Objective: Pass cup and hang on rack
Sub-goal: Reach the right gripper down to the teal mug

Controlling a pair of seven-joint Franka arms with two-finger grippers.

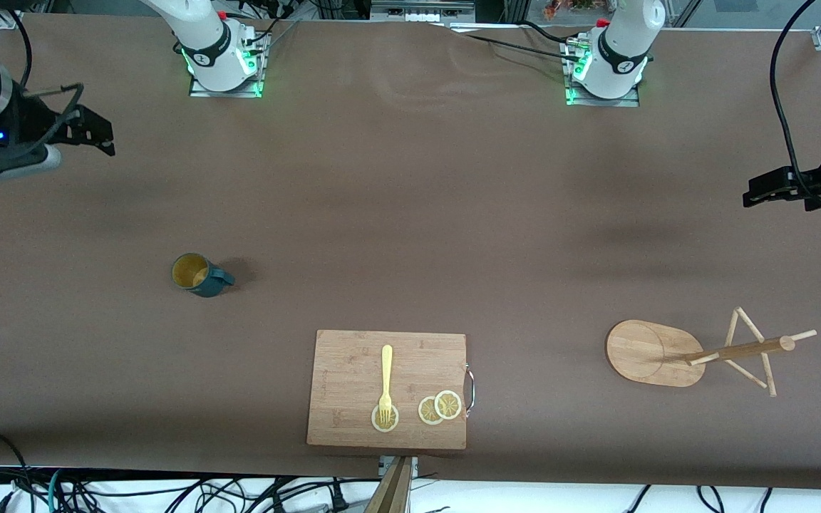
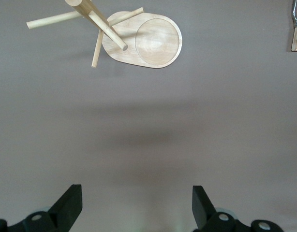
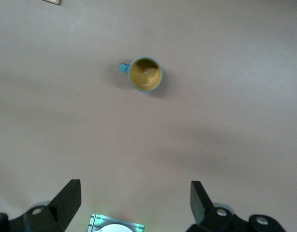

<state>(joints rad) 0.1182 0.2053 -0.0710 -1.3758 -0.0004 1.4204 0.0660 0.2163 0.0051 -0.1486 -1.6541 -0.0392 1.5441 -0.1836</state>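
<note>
The dark teal cup (image 1: 200,275) stands upright on the brown table toward the right arm's end, yellow inside showing, handle pointing toward the left arm's end. It also shows in the right wrist view (image 3: 145,74). The wooden rack (image 1: 656,353) stands toward the left arm's end, with pole and thin pegs; it also shows in the left wrist view (image 2: 148,41). My right gripper (image 1: 97,132) is open and empty, high over the table's end, well apart from the cup; its own view shows it too (image 3: 135,191). My left gripper (image 1: 763,192) is open and empty over the other end (image 2: 137,193).
A rectangular wooden cutting board (image 1: 353,370) lies near the front edge between cup and rack, with a yellow fork (image 1: 385,377) and lemon slices (image 1: 440,407) on it. Its metal handle (image 1: 470,389) faces the rack. The arm bases stand along the back edge.
</note>
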